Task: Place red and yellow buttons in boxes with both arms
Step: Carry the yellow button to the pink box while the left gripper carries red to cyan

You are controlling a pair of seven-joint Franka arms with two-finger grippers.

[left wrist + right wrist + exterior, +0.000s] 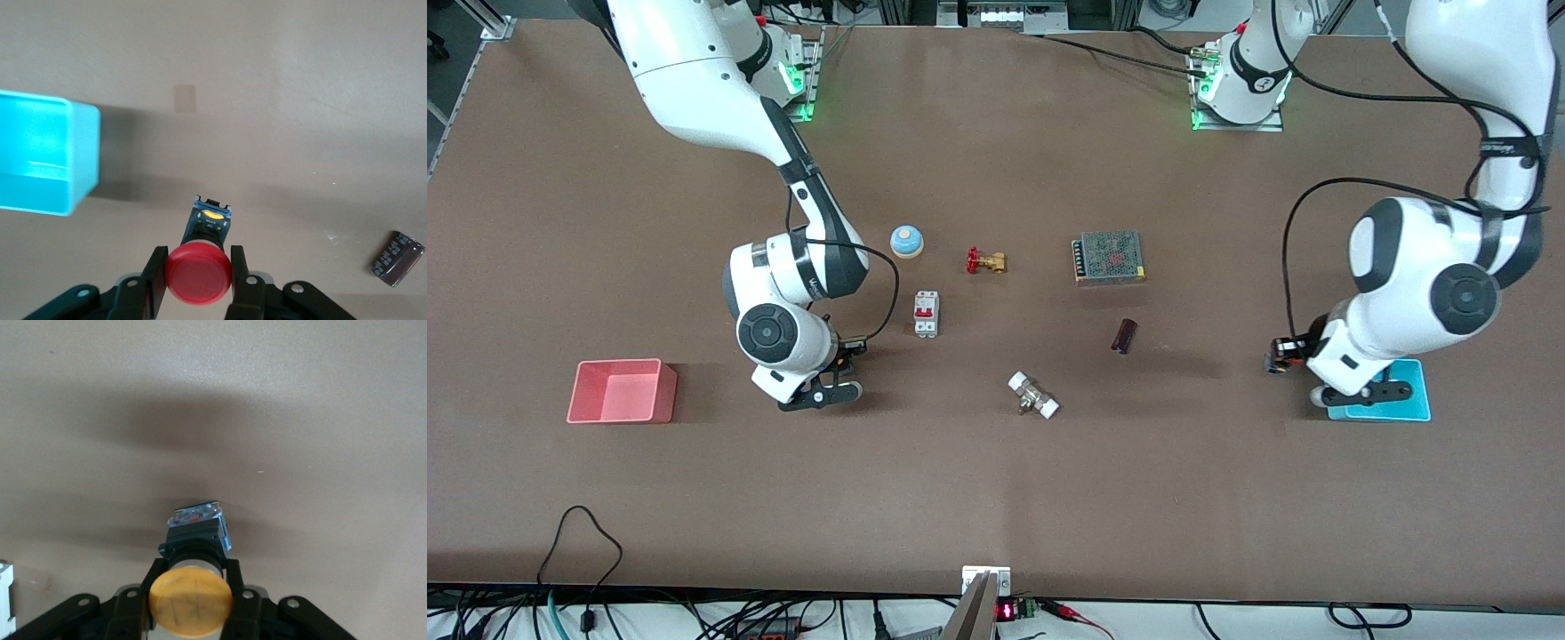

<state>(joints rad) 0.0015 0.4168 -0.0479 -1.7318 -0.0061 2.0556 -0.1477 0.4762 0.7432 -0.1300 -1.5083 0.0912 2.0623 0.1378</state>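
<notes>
Left tool [198, 280] — clenched on red button [199, 273], beside cyan box [80, 153] | right tool [191, 603] — clenched on yellow button [191, 600], over bare desk [300, 420]

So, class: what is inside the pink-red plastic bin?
Nothing shows inside the pink-red plastic bin: only its bare floor. The yellow-capped button is in the right gripper, the red-capped button in the left gripper.

Left gripper [198, 280] and right gripper [191, 603], fingers clamped; both aloft
</notes>
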